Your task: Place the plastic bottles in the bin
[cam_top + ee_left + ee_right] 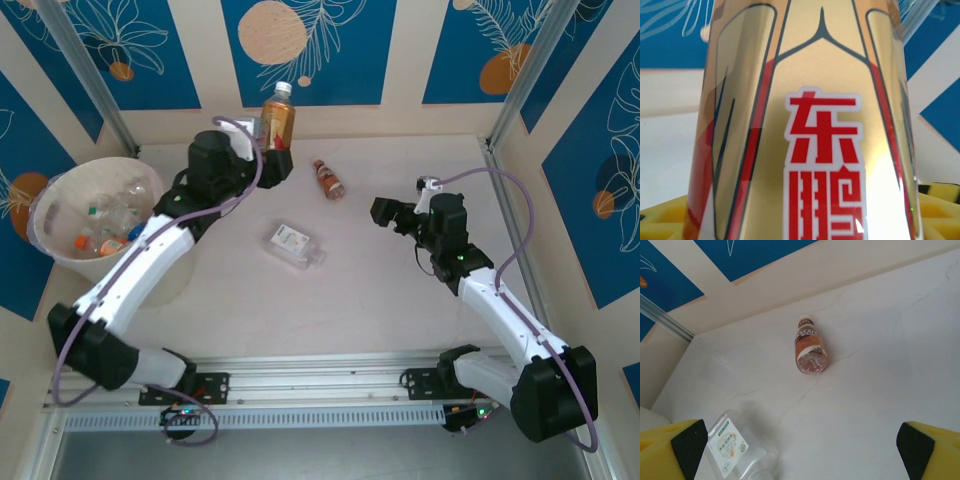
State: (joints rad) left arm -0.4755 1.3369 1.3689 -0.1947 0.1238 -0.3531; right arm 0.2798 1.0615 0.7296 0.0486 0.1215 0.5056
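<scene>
Left end effector [277, 152] holds one bottle [278, 120]; two bottles [329, 179] [295, 245] lie loose.

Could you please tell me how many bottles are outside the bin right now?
3. A gold-labelled bottle stands upright in the left gripper; a small orange bottle lies near the back wall; a clear bottle lies mid-table. The arms might hide others.

**Obscured and cropped items**

Left wrist view: the gold-labelled bottle [810, 120] is cut off at the top and bottom edges, so cap and base are out of frame. It hides most of both left fingers [660, 220].

Top view: the bottles [100, 225] in the bin [38, 215] overlap and are too small to count. The left arm covers the bin's right rim.

Right wrist view: the clear bottle [735, 445] is cropped by the lower edge and its label print is illegible. The right fingers [670, 450] are cut off at the corners.
</scene>
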